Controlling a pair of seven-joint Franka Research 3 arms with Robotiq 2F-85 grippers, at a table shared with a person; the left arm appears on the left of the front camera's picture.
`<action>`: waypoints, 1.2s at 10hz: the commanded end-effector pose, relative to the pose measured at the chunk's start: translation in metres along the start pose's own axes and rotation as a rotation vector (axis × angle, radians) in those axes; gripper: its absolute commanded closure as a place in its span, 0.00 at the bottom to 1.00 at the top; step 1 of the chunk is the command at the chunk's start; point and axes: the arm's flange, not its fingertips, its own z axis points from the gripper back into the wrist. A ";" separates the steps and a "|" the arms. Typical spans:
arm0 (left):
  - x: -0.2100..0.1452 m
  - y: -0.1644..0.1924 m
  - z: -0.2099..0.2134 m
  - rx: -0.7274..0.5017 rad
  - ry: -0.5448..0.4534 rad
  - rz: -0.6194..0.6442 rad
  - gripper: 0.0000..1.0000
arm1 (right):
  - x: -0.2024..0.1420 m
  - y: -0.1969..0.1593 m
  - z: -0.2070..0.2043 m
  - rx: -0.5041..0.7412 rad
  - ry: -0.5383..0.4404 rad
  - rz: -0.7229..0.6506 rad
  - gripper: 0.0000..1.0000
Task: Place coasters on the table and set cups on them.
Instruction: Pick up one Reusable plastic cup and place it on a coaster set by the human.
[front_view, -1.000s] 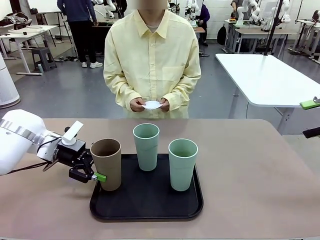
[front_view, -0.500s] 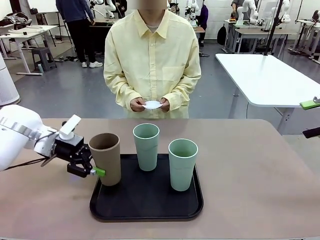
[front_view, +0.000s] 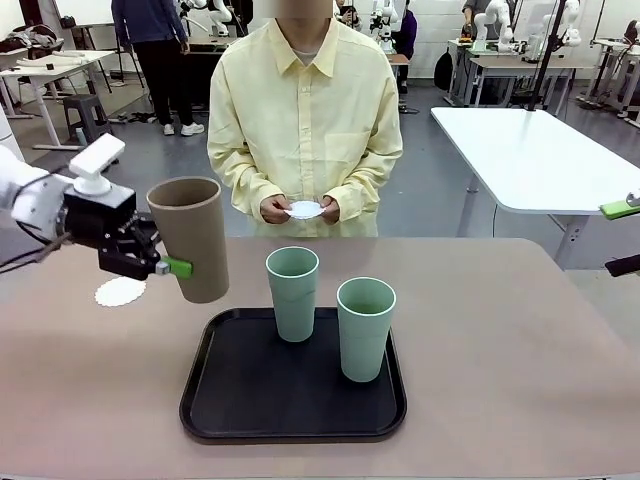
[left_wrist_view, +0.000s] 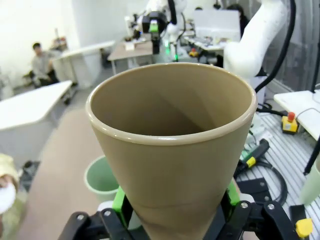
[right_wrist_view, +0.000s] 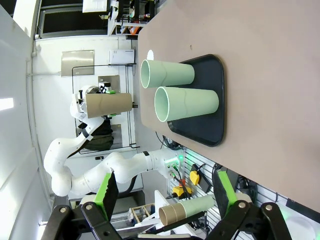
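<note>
My left gripper (front_view: 166, 266) is shut on the brown cup (front_view: 190, 240) and holds it in the air, slightly tilted, left of the black tray (front_view: 230, 410). In the left wrist view the brown cup (left_wrist_view: 172, 150) sits between the green pads (left_wrist_view: 119, 200). One white coaster (front_view: 120, 291) lies on the beige table (front_view: 500, 340) below and left of the cup. Two pale green cups (front_view: 292, 290) (front_view: 366, 325) stand on the tray. The person holds another coaster (front_view: 305, 210) in both hands. My right gripper (right_wrist_view: 166, 192) is open and holds nothing, off the table's right side.
The person stands at the far edge of the table, facing me. A white-topped table (front_view: 530, 150) stands behind on the right. In the right wrist view the tray (right_wrist_view: 212, 100), both green cups (right_wrist_view: 170, 73) and the lifted brown cup (right_wrist_view: 107, 105) appear sideways.
My left gripper has lifted the brown cup off the tray and carried it up and to the left. The coaster on the table, hidden by the arm before, now shows.
</note>
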 end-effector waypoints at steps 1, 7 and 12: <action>-0.003 -0.007 -0.002 0.033 0.008 0.039 0.75 | 0.003 0.001 -0.002 0.035 -0.011 0.018 0.00; -0.008 0.026 0.031 0.037 -0.021 -0.019 0.16 | 0.003 0.001 -0.002 0.035 -0.011 0.018 0.00; -0.031 0.059 0.168 0.154 0.024 -0.049 0.16 | 0.003 0.001 -0.002 0.035 -0.011 0.018 0.00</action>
